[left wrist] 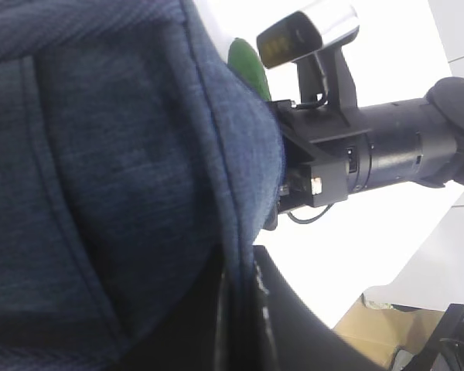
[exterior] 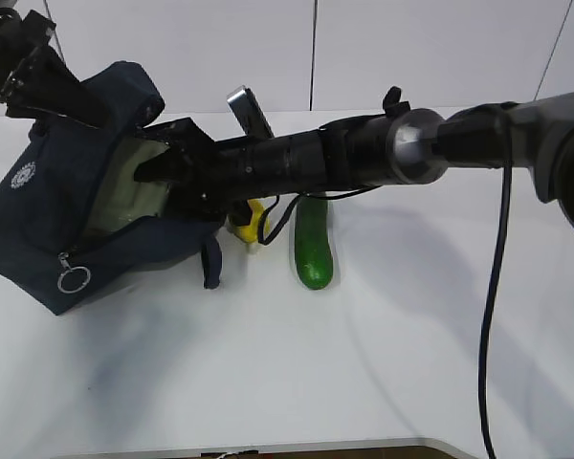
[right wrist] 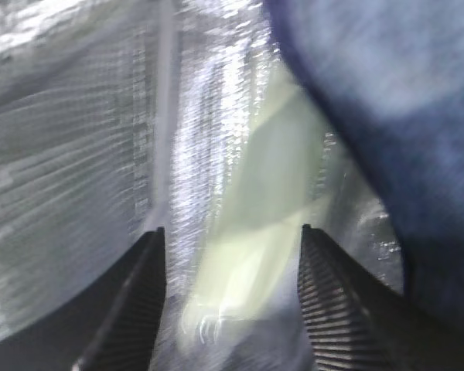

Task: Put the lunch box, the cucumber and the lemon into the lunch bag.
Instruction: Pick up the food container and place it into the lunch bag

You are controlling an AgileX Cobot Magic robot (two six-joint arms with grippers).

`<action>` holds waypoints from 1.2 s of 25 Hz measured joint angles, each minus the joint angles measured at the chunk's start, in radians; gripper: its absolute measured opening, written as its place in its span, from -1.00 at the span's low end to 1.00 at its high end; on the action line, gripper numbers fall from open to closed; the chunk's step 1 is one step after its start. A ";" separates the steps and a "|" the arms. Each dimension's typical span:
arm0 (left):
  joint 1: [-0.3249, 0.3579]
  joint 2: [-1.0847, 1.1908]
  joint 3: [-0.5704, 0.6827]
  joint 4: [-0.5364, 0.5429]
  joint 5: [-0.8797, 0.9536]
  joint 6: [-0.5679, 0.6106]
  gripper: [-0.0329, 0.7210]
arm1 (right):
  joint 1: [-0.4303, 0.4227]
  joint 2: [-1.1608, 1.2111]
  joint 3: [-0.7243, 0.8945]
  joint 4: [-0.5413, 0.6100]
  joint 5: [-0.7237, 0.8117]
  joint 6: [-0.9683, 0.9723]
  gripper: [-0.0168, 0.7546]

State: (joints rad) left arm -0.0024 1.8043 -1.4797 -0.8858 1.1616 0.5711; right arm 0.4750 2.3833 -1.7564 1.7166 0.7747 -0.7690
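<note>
The navy lunch bag (exterior: 38,229) lies tipped on the table's left with its mouth facing right. My left gripper (exterior: 53,81) is shut on the bag's upper edge; in the left wrist view that fabric (left wrist: 100,154) runs down into the left gripper (left wrist: 240,267). My right gripper (exterior: 158,167) reaches into the mouth. The right gripper (right wrist: 232,239) is open, and the pale green lunch box (right wrist: 271,178) lies blurred just beyond its fingers against the foil lining (right wrist: 62,116). The lunch box (exterior: 124,191) shows inside the bag. The lemon (exterior: 251,228) sits half hidden under the right arm. The cucumber (exterior: 314,251) lies to its right.
The right arm (exterior: 383,153) stretches across the table's middle above the lemon and cucumber, its wrist camera (exterior: 249,110) sticking up. A metal zipper ring (exterior: 74,278) hangs at the bag's front. A cable (exterior: 493,287) droops from the arm at right. The cucumber's tip (left wrist: 243,58) shows past the bag.
</note>
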 joint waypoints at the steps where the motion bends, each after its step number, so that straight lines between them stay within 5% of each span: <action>1: 0.000 0.000 0.000 0.000 0.000 0.000 -0.95 | 0.000 0.000 0.000 0.000 0.004 0.000 0.15; 20: 0.000 0.000 0.000 0.006 -0.004 0.000 -0.95 | -0.017 0.000 -0.010 0.008 0.219 -0.075 0.18; 30: 0.000 0.000 0.000 0.002 -0.004 0.000 -0.95 | -0.039 -0.099 -0.010 -0.227 0.233 -0.060 0.18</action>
State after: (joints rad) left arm -0.0024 1.8043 -1.4797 -0.8837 1.1573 0.5711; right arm 0.4356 2.2846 -1.7663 1.4898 1.0082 -0.8288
